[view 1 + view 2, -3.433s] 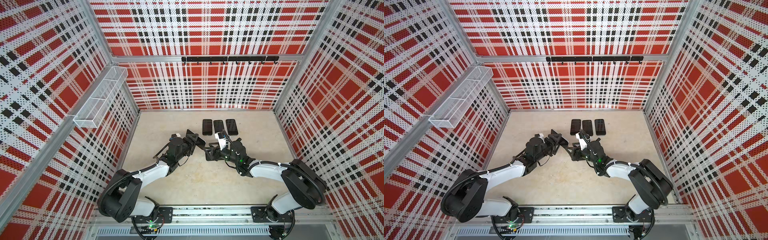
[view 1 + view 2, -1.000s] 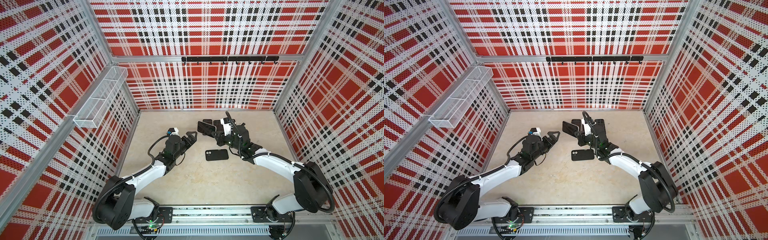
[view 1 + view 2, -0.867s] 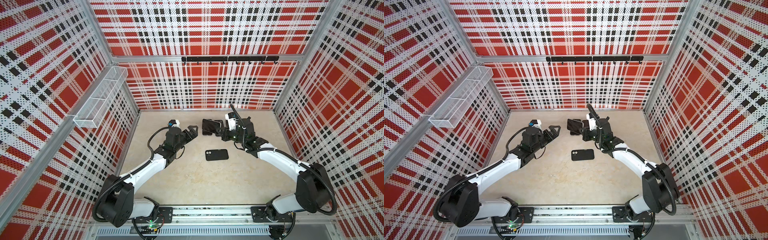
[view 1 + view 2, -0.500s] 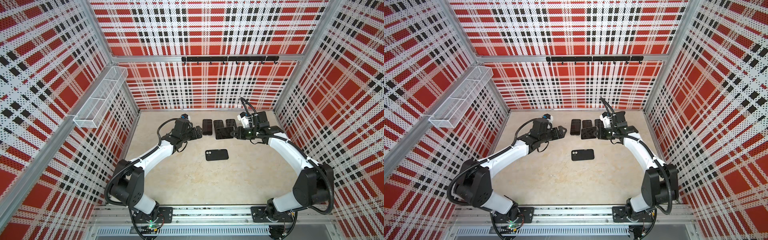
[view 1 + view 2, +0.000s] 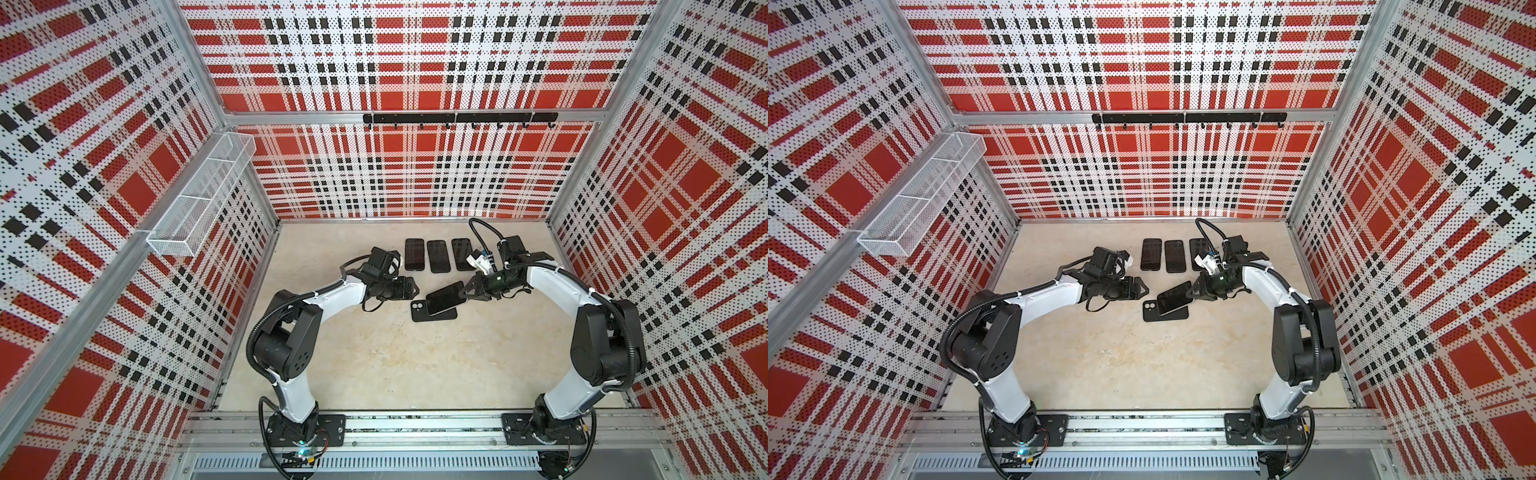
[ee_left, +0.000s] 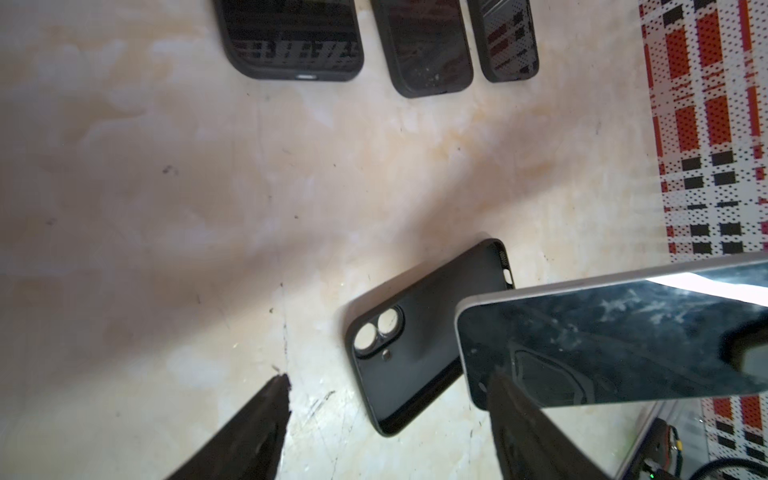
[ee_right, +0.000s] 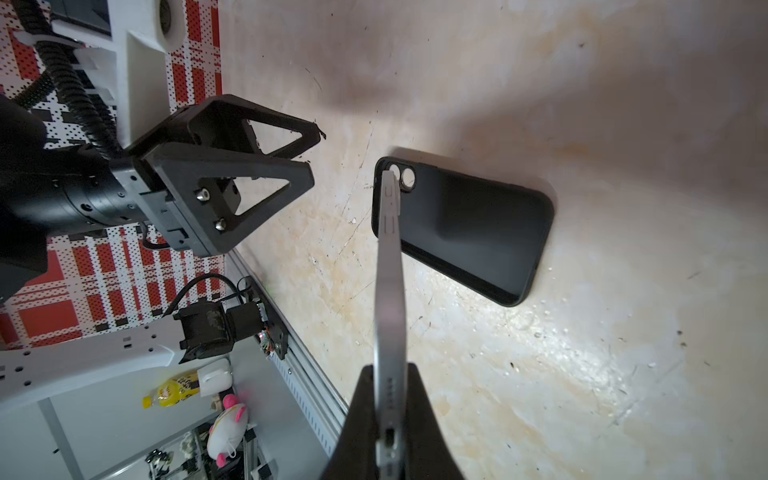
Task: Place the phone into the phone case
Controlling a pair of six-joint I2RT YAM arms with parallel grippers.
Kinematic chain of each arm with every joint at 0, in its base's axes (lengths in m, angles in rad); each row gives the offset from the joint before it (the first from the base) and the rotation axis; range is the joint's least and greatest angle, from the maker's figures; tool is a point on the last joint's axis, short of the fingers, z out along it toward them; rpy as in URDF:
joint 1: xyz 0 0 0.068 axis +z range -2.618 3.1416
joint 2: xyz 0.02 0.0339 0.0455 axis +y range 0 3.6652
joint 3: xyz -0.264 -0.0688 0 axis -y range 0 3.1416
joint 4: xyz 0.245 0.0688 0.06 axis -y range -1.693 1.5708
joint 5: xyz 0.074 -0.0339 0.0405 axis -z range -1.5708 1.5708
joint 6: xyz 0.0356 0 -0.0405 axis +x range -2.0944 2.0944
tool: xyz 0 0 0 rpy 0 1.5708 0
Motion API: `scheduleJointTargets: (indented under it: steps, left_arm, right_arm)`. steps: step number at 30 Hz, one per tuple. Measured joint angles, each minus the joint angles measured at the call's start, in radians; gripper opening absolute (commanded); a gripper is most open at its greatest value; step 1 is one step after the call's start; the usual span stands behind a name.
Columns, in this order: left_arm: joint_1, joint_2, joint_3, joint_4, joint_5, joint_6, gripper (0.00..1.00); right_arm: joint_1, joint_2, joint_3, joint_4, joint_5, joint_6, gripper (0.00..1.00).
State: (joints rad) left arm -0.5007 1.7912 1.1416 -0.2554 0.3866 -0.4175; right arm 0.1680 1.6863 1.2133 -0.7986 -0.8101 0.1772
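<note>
The black phone case (image 5: 419,312) (image 5: 1151,313) lies flat in the middle of the table, inside up, camera cut-out toward the left arm. My right gripper (image 5: 465,293) (image 7: 390,374) is shut on one short end of the phone (image 5: 444,297) (image 7: 388,291). The phone hangs tilted over the case with its screen up, and its free end (image 6: 623,340) is over the case's middle. My left gripper (image 5: 415,286) (image 6: 388,376) is open above the table at the case's camera end (image 6: 411,345), with nothing between its fingers.
Three dark phones in cases (image 5: 439,256) lie side by side at the back of the table, behind both grippers. A white wire basket (image 5: 199,199) hangs on the left wall and a black hook rail (image 5: 457,118) on the back wall.
The right gripper has carried the phone from beside the back row forward and down over the case. The left gripper has moved from the back left to the case's camera end.
</note>
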Motion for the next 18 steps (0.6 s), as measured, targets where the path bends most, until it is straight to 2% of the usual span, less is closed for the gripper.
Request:
scheduleJointTargets:
  steps: [5,18]
  left_arm:
    - [0.0,0.018,-0.017,0.034,0.064,-0.003,0.65]
    - [0.006,0.057,-0.093,0.066,0.144,-0.005,0.59]
  right_arm:
    - [0.0,0.034,-0.01,0.025,-0.026,0.002,0.0]
    - [0.0,0.089,-0.04,0.101,-0.043,0.024,0.0]
